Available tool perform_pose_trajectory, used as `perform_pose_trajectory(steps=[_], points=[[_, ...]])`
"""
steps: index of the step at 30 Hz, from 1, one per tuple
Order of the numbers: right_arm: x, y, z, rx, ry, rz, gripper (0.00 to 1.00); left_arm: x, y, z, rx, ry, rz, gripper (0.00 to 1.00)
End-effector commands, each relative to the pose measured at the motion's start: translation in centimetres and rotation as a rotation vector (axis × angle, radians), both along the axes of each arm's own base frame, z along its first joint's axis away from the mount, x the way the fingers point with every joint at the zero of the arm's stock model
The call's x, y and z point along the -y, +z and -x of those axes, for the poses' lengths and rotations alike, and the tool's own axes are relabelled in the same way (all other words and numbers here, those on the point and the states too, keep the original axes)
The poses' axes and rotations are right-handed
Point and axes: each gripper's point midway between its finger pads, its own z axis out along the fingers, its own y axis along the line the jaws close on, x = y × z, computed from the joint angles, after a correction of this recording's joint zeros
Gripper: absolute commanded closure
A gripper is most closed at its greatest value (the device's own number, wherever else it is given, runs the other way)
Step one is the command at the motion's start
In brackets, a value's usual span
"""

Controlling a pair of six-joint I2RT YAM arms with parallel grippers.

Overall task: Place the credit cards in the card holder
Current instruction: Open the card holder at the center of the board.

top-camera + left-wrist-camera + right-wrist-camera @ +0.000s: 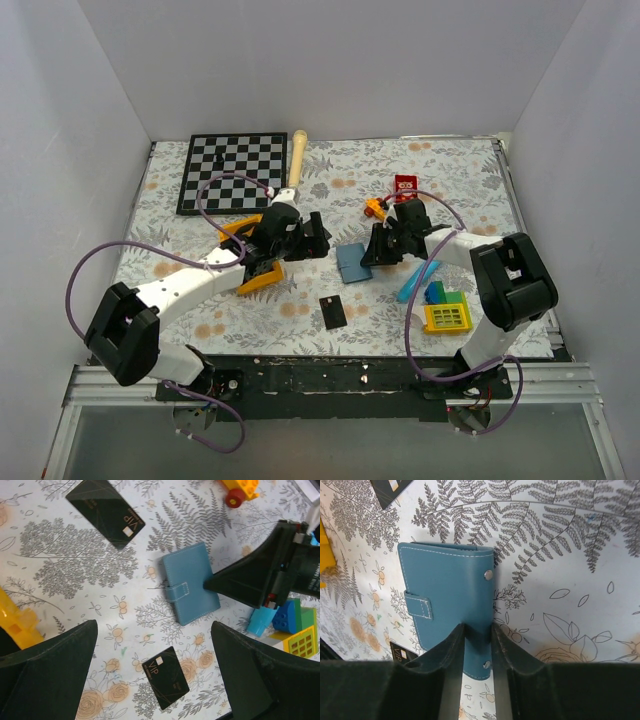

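**Card holder point(445, 590) folded on the counter point(450, 180), right end effector point(477, 630) at its edge**

I see the holder lying flat and folded, strap across its cover, near the middle of the floral counter. From overhead it sits just beside the right end effector, but that view does not show me how the two meet. The right wrist camera does. The two fingers stand partly closed with a strip of the holder's riveted edge between them. Whether they actually pinch it I cannot tell.

The left end effector point(154, 627) hangs wide open above the counter, holding nothing. Its camera gives me both cards with their VIP lettering showing. The near credit card point(166, 677) lies below the holder, and the far credit card point(105, 512) lies off to the upper left. Each is apart from the holder. Overhead I find the near one whole; the other is partly out of sight there.
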Motion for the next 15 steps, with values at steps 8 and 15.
perform_pose_trajectory(steps=[8,15], points=[[0.2,2.7,1.0,0.030,-0.013,-0.029,0.99,0.4,2.3,0.2,-0.026,-0.065,0.207,0.02],[0.2,8.9,2.4,0.136,0.006,-0.108,0.99,1.5,4.9,1.2,0.024,-0.125,0.337,0.02]])
